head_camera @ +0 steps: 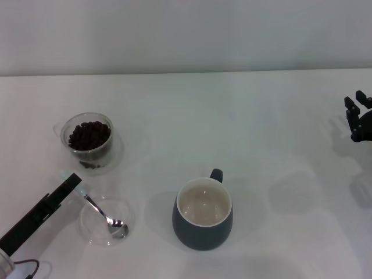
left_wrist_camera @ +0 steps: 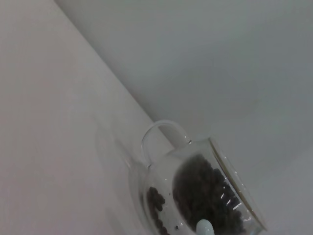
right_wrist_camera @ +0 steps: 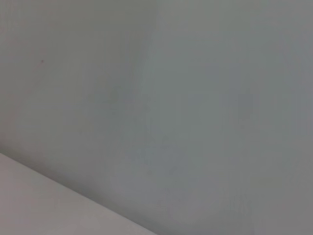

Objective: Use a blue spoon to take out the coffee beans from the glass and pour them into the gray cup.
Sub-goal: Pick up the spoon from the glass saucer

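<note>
Barely started tbh: the left gripper point(head_camera: 74, 181) was still part open at the blue spoon point(head_camera: 103, 214) handle, bowl resting in the saucer point(head_camera: 93, 232). Coffee beans point(head_camera: 89, 134) sat in the glass point(head_camera: 88, 138), at 10 o'clock from the empty gray cup point(head_camera: 202, 214). Right gripper point(head_camera: 358, 110) parked at 3 o'clock, fingers apart.

The right end effector point(head_camera: 358, 119) is cut by the frame edge; the blue spoon point(head_camera: 103, 214) handle is partly hidden

We see the glass point(head_camera: 89, 138) holding coffee beans point(head_camera: 89, 133) at far left, a saucer point(head_camera: 106, 221) with the spoon point(head_camera: 104, 216) before it, the cup point(head_camera: 203, 214) to their right
</note>
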